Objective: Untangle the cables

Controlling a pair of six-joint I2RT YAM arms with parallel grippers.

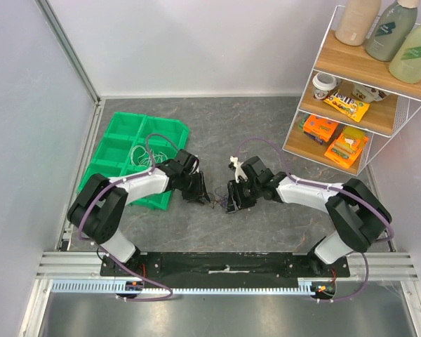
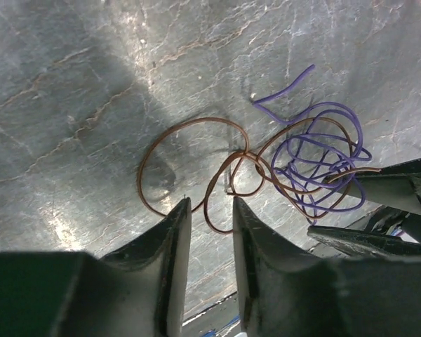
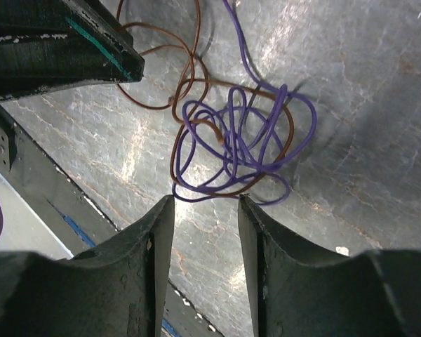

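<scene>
Both spread-jawed, the black left gripper (image 2: 210, 207) at nine o'clock and right gripper (image 3: 205, 203) at three flank tangled thin brown-and-purple cables (image 1: 218, 203) on a grey marbled table (image 1: 266, 119), green plastic divided tray (image 1: 112, 132) at ten, white wire snack shelf (image 1: 351, 64) at two.

Pale walls (image 1: 196, 42) box in a marbled grey desk (image 1: 266, 119); white wire shelf (image 1: 340, 57) upper right, green bins (image 1: 116, 126) left.

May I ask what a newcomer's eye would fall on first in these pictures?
The left gripper and right gripper face each other in the middle over a small tangle of purple and brown cables. A green bin sits far left; a white wire shelf of snacks and bottles stands far right.
</scene>
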